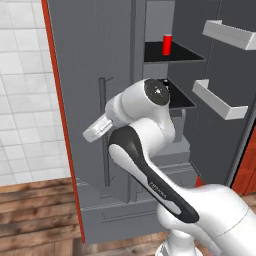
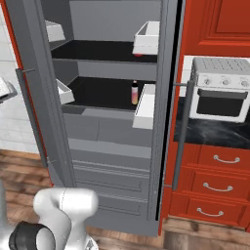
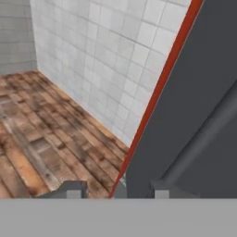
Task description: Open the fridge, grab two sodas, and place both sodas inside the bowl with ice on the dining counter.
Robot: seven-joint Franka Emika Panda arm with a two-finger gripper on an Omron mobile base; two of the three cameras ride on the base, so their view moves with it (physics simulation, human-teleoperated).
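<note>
the jaws of the gripper (image 3: 113,190) stand spread with nothing between them, pointing down along the grey outer face of the fridge (image 1: 90,75) toward the wooden floor (image 3: 41,134) and tiled wall (image 3: 102,60). the fridge stands open, with one red soda (image 1: 167,44) upright on its upper black shelf (image 1: 175,52), well apart from the jaws.

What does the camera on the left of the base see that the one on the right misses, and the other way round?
The left base view alone shows a red soda can standing on the upper shelf, and the arm's big white elbow in front of the fridge. The right base view alone shows a white oven on the dark counter, red drawers below it, and a small bottle on the lower shelf. Both show the fridge with its doors open, white door bins, black shelves and the wooden floor.
</note>
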